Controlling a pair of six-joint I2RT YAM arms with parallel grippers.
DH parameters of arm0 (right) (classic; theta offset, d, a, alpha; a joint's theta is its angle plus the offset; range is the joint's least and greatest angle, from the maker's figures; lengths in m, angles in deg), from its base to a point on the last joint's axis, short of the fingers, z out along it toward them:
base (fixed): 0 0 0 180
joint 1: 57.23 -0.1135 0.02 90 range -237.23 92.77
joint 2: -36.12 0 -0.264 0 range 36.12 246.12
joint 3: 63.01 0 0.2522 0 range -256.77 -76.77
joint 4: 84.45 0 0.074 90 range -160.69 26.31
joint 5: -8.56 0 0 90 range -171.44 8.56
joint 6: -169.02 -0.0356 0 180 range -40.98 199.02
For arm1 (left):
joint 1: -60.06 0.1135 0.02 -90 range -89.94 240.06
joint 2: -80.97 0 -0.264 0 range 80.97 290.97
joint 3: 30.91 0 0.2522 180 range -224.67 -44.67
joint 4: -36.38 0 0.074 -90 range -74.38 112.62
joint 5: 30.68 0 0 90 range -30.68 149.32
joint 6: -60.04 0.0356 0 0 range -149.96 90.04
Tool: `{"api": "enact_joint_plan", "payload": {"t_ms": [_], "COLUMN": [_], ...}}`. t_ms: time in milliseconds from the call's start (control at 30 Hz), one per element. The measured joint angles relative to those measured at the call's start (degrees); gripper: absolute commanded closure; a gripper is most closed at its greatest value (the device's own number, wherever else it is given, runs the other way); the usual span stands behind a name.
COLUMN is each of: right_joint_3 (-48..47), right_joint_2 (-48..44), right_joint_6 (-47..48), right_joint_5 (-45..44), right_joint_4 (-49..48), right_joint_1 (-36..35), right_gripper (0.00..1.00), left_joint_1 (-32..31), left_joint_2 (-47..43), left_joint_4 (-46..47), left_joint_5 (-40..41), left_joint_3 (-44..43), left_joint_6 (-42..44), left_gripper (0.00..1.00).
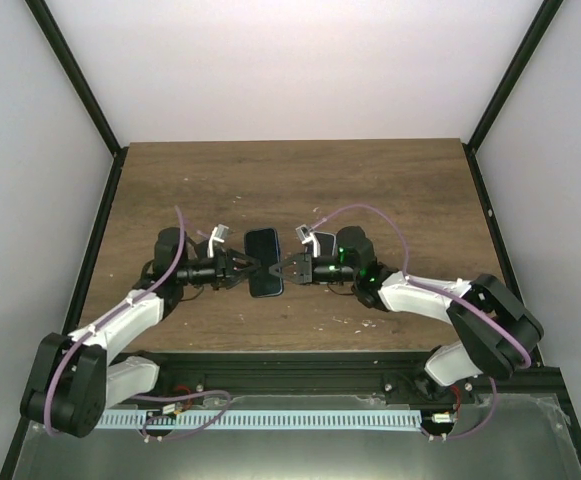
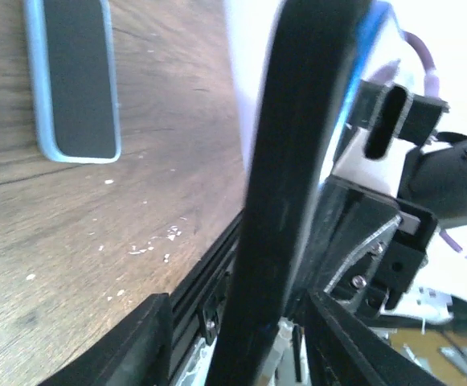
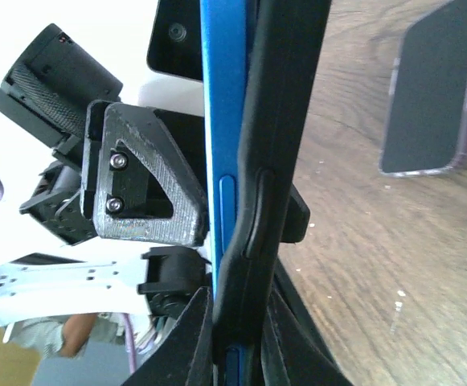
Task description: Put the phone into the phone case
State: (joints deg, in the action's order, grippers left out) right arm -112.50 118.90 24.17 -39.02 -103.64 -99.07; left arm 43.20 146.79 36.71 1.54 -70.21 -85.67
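The black phone case (image 1: pixel 266 284) is held flat above the table, between both grippers. In the right wrist view the blue phone (image 3: pixel 221 121) lies pressed against the black case (image 3: pixel 277 145), partly seated in it. My right gripper (image 3: pixel 245 350) is shut on the phone and case together; it comes in from the right in the top view (image 1: pixel 286 270). My left gripper (image 2: pixel 241 346) straddles the case's edge (image 2: pixel 297 161), with the phone's blue edge (image 2: pixel 375 24) behind it. It reaches in from the left (image 1: pixel 247 271).
A phone in a light blue case (image 2: pixel 76 80) (image 1: pixel 262 243) lies flat on the wooden table (image 1: pixel 390 190), just behind the grippers. A phone in a purple case (image 3: pixel 434 88) lies near the left wrist. White crumbs (image 2: pixel 153 245) dot the table's near edge.
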Motion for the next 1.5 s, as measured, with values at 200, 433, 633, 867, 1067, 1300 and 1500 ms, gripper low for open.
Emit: {"api": "enact_joint_plan", "payload": {"t_ms": [200, 433, 633, 867, 1067, 1300, 1500], "right_joint_3": [0.2, 0.3, 0.7, 2.9, 3.5, 3.3, 3.2], "right_joint_2": [-0.1, -1.3, -2.7, -4.6, -4.6, -5.4, -6.4], "right_joint_6": [-2.6, -5.1, -5.8, -7.2, -7.8, -7.4, -7.7], "right_joint_5": [3.7, 5.6, 7.1, 10.1, 10.5, 10.5, 10.5], "right_joint_4": [-6.8, -9.9, -10.2, -9.6, -7.7, -5.2, -5.2], "right_joint_1": [0.0, 0.0, 0.0, 0.0, 0.0, 0.1, 0.0], "right_gripper": [0.92, 0.6, 0.5, 0.59, 0.86, 0.99, 0.79], "left_joint_1": [0.1, 0.2, 0.2, 0.2, -0.2, -0.6, -1.2], "left_joint_2": [-4.6, -6.0, -5.7, -5.2, -4.1, -5.3, -8.0], "left_joint_4": [8.4, 18.1, 21.0, 22.2, 22.7, 12.0, 2.1], "left_joint_5": [-3.1, -5.3, -5.3, -5.1, -5.6, -5.1, -3.9], "left_joint_3": [1.5, 3.1, 3.6, 3.5, 3.1, 0.0, -3.2], "left_joint_6": [-5.7, -10.4, -13.4, -12.0, -10.1, -1.2, 5.1], "left_gripper": [0.83, 0.93, 0.94, 0.99, 1.0, 1.0, 1.0]}}
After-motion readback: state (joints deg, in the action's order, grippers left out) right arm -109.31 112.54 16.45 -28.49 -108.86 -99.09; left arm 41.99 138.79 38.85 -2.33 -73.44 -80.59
